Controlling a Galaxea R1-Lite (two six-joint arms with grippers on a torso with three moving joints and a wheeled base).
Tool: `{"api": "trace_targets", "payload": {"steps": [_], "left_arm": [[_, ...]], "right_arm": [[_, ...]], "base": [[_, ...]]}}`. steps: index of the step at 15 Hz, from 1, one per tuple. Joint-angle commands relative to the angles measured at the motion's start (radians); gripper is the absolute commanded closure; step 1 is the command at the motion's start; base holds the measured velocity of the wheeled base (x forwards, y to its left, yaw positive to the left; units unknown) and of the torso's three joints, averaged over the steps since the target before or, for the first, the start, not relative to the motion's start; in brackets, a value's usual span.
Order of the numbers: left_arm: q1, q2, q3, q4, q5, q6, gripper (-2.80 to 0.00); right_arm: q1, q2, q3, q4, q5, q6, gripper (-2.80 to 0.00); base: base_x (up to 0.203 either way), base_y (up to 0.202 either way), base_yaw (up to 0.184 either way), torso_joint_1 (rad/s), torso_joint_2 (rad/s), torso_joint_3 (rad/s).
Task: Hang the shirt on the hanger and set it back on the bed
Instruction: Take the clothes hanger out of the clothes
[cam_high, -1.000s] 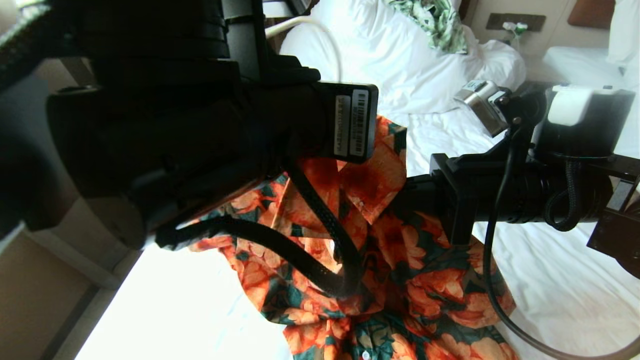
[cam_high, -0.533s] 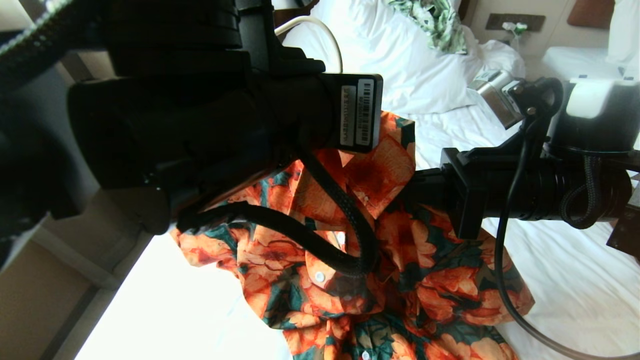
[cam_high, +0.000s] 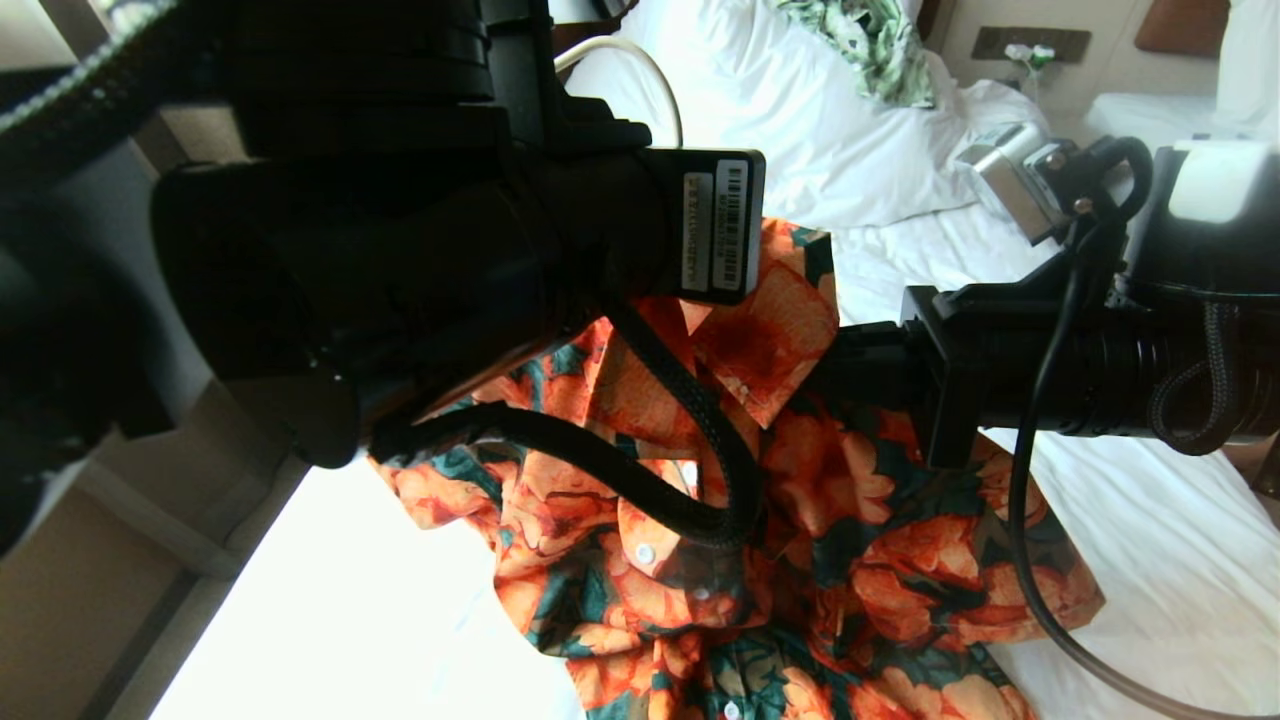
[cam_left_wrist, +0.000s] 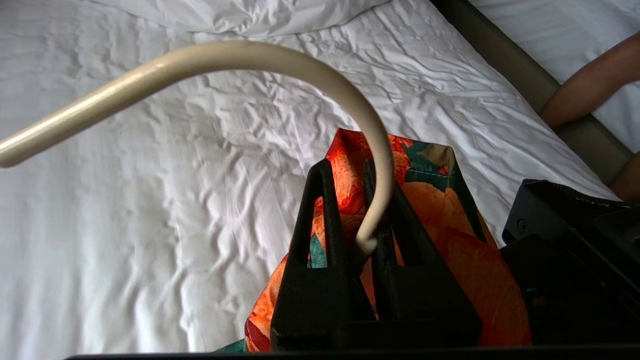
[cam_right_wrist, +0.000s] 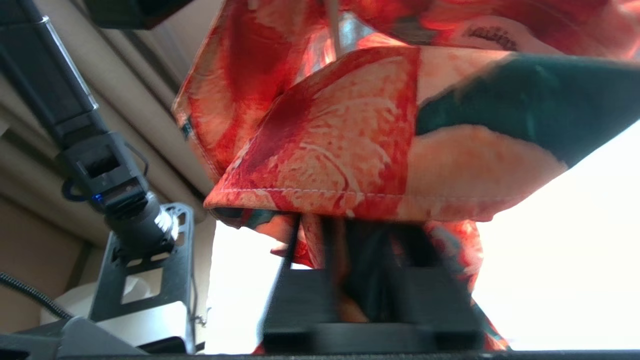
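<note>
While the left arm fills the head view from 9 o'clock toward the centre, its left gripper (cam_left_wrist: 350, 210) is pinched on the neck of the hanger (cam_left_wrist: 240, 55), whose cream hook arcs up and over toward 10 o'clock in the left wrist view. Both black fingers (cam_left_wrist: 315, 220) press on the wire, with the shirt (cam_high: 760, 540) bunched just below them. Hung from the hanger, the shirt drapes down the middle of the head view toward 6 o'clock, its hem touching the bed (cam_high: 1150, 560). From 3 o'clock the right arm reaches in level, and the right gripper (cam_right_wrist: 360, 250) sits among the shirt's folds under a sleeve edge; I cannot tell whether its fingers are spread or clamped on cloth. A leaf-patterned garment (cam_high: 870, 50) lies on the duvet (cam_high: 780, 130) at 12 o'clock.
</note>
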Motion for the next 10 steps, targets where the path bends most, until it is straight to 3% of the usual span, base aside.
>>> {"api": "trace_targets", "payload": {"steps": [1,7,10], "left_arm": [[0.0,-0.006,0.002,0.0,0.002,0.0,0.0],[0.001,-0.045,0.028,0.01,0.001,0.0,0.0],[0.006,-0.088,0.058,0.017,-0.007,0.004,0.0]], "right_arm": [[0.003,-0.001,-0.006,0.001,0.006,0.0,-2.8],[-0.011,-0.045,-0.007,0.055,-0.008,0.0,-2.8],[-0.089,-0.141,0.001,0.168,-0.019,0.002,-2.8]], "base": [[0.0,0.0,0.0,0.0,0.0,0.0],[0.0,0.0,0.0,0.0,0.0,0.0],[0.0,0.0,0.0,0.0,0.0,0.0]]}}
